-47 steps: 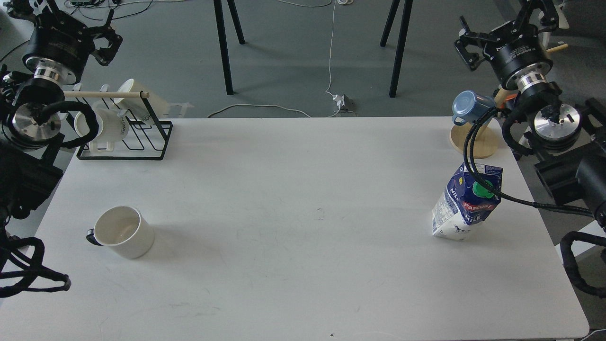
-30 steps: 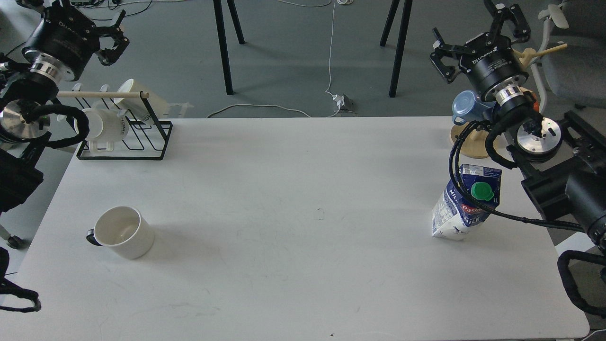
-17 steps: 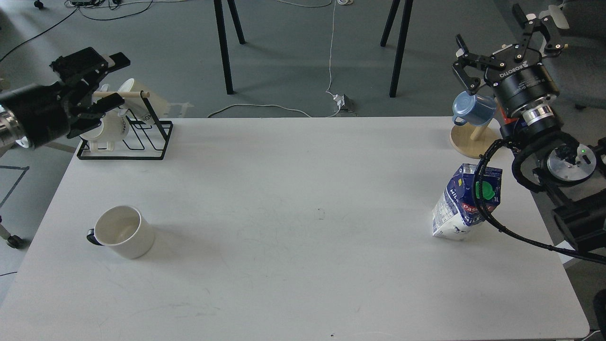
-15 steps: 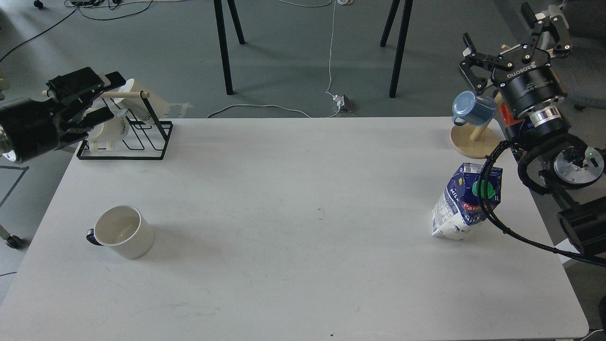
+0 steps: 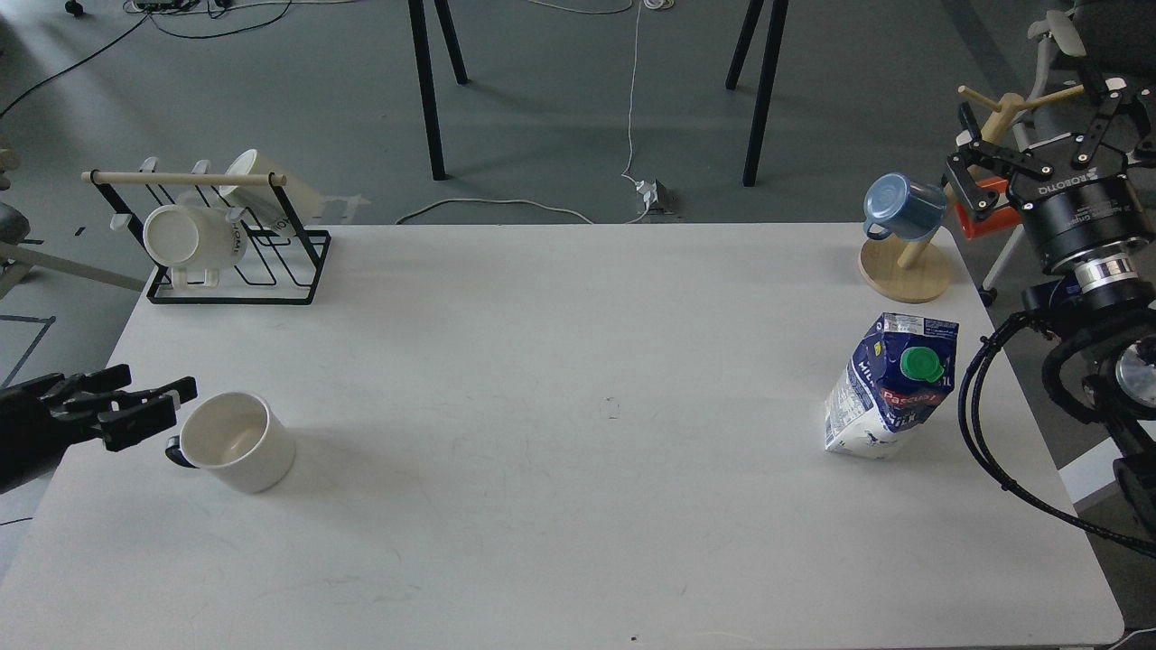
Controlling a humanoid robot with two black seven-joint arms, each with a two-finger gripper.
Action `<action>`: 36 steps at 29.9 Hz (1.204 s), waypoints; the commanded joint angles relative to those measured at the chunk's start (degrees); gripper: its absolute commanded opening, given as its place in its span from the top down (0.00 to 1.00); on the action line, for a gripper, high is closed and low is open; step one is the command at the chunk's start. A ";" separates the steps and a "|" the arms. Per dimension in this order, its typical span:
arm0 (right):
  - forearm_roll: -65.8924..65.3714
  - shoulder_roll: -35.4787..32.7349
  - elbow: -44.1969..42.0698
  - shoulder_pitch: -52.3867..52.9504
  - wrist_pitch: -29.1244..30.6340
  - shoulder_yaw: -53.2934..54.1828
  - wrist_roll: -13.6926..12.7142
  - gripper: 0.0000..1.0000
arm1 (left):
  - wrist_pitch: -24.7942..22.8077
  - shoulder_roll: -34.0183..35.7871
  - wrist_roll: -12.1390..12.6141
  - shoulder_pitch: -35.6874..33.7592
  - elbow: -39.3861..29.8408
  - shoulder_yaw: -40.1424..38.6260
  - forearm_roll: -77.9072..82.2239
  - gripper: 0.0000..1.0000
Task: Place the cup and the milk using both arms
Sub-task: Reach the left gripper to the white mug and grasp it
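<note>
The cup (image 5: 237,442) is a plain white mug with a small black handle on its left side. It stands upright at the front left of the white table (image 5: 578,506). My left gripper (image 5: 179,400) is open, low and slanting downward, just left of the cup near its handle, and holds nothing. The milk (image 5: 890,390) is a blue and white carton with a green cap. It stands at the right of the table, upright. My right gripper (image 5: 1030,99) is open and empty, raised beyond the table's right edge, well above and to the right of the milk.
A black wire rack (image 5: 239,271) with cream lettered mugs stands at the back left corner. A wooden mug tree (image 5: 906,267) with a blue cup (image 5: 899,206) stands at the back right, close to my right arm. A black cable (image 5: 980,433) hangs beside the milk.
</note>
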 commanded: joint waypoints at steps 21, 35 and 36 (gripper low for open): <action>0.00 0.07 -0.54 -1.26 0.00 0.28 0.01 0.01 | 0.97 -14.10 -1.73 2.56 16.55 0.76 0.80 0.47; -0.01 0.07 -0.63 -1.34 0.00 0.37 0.01 0.01 | 0.89 -14.99 -2.87 2.13 18.49 0.76 4.14 0.82; 0.00 0.07 -0.63 -1.35 0.00 0.46 0.10 0.01 | 0.97 -14.99 -2.87 2.13 18.75 0.76 4.14 0.85</action>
